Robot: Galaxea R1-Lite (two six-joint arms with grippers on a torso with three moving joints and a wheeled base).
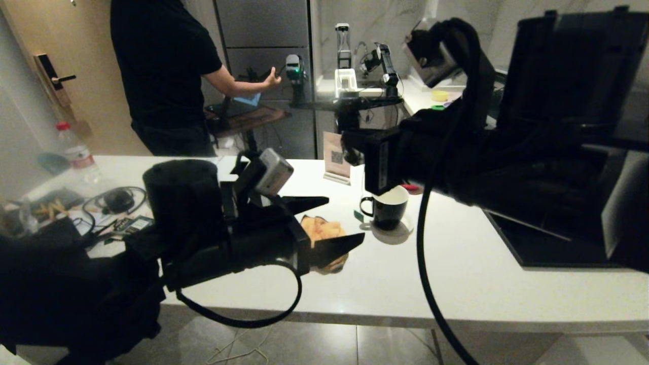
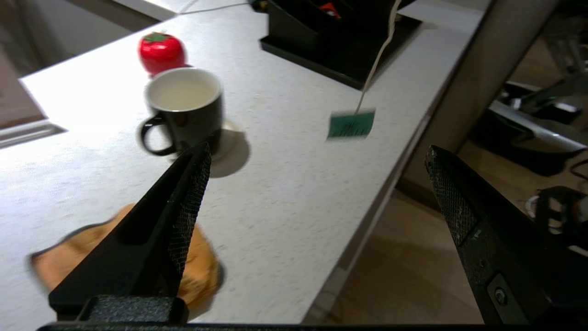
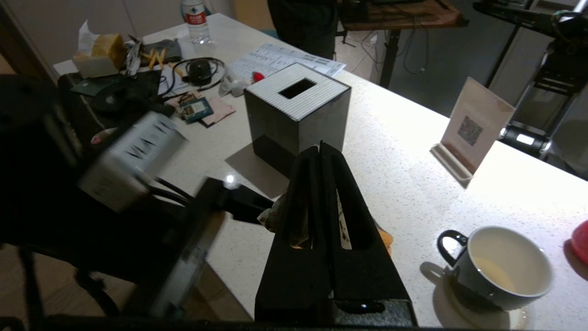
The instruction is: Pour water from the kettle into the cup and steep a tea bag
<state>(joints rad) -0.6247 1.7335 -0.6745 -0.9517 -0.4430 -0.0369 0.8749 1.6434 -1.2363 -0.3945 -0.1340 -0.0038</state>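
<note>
The right tool point(image 3: 321, 151) is clamped shut on a tea bag point(image 3: 282, 220) whose green tag point(image 2: 351, 124) dangles on its string above the counter point(image 1: 456, 274). The left tool point(image 1: 337, 223) stands wide open and empty over an orange cloth point(image 1: 319, 230). The cup point(image 1: 388, 208) sits near the counter's middle; no kettle shows. To steep well, I judge the right tool should centre the bag over the cup's mouth and lower it straight, tag outside the rim.

The left gripper point(image 1: 337, 222) reaches in low from the left, its two fingers spread wide apart. The right gripper point(image 3: 320, 149) is higher, its fingers pressed together.
</note>
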